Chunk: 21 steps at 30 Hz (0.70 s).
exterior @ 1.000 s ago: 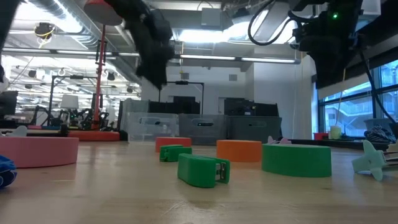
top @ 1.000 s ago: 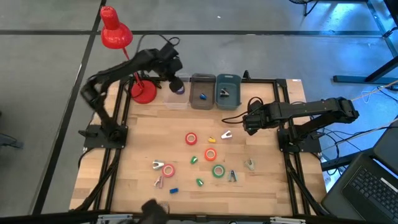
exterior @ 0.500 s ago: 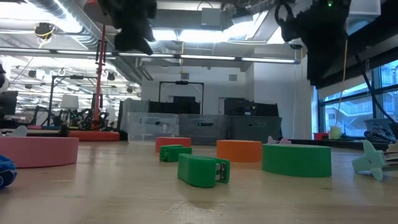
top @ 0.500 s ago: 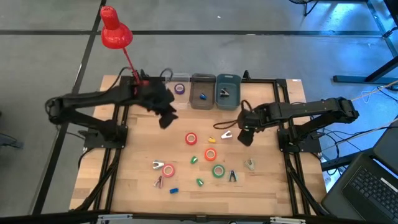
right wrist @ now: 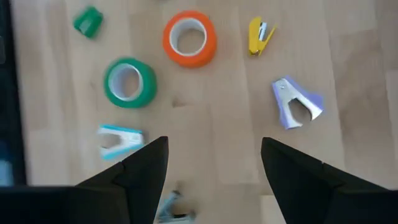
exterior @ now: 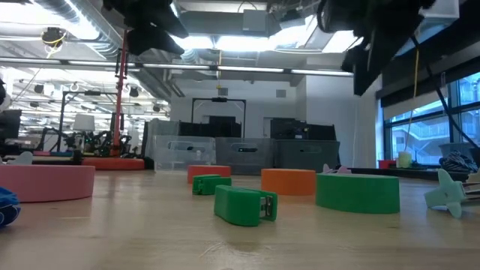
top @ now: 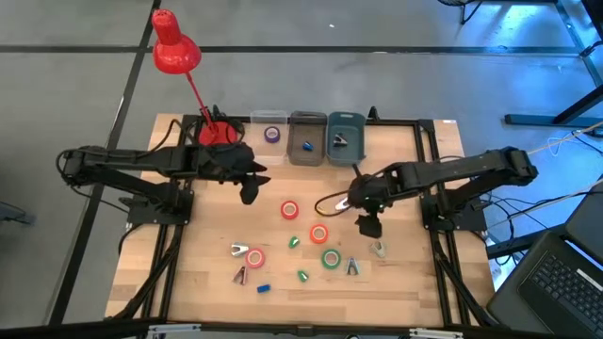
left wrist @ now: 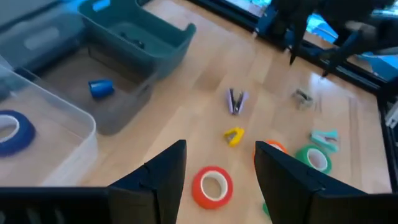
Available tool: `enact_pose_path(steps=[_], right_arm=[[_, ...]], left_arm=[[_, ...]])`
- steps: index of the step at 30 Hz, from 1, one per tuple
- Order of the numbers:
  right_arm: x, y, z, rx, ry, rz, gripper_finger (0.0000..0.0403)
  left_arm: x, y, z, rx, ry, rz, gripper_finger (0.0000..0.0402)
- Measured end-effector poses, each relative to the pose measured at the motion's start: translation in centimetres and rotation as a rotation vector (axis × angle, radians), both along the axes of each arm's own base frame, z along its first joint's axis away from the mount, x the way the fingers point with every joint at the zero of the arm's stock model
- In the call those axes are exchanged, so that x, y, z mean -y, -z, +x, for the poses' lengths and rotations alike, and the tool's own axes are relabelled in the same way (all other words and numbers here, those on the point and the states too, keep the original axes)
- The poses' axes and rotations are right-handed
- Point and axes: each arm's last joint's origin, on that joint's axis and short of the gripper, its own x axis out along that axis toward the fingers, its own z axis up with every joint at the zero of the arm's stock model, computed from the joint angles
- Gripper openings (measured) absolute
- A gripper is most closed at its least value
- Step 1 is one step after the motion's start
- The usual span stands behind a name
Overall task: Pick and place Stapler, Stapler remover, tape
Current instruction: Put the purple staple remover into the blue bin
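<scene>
High view: left gripper (top: pixel 249 191), fingers parted and empty, hovered just beside red-orange tape ring with pale core (top: pixel 290 210), ring ahead between its fingers. Right gripper (top: pixel 366 224), part open and empty, hung above orange tape ring (right wrist: pixel 189 37) and green tape ring (right wrist: pixel 129 82), both ahead. Left arm nearer red ring.

Overhead, table-level, two wrist views
</scene>
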Motion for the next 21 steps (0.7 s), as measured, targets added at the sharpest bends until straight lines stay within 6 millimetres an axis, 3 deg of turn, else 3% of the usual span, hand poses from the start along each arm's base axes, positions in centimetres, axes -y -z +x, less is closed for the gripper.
enact_pose_path(steps=[9,21], right_arm=[[0.3,4.1,2.5,-0.115,-0.133,-0.174,0.0259],[2.9,8.8,5.0,-0.213,-0.124,-0.191,0.0259]], left_arm=[[-0.2,-0.1,0.0,0.004,-0.054,0.05,0.018],[-0.3,-0.1,0.0,-0.003,-0.085,0.088,0.018]])
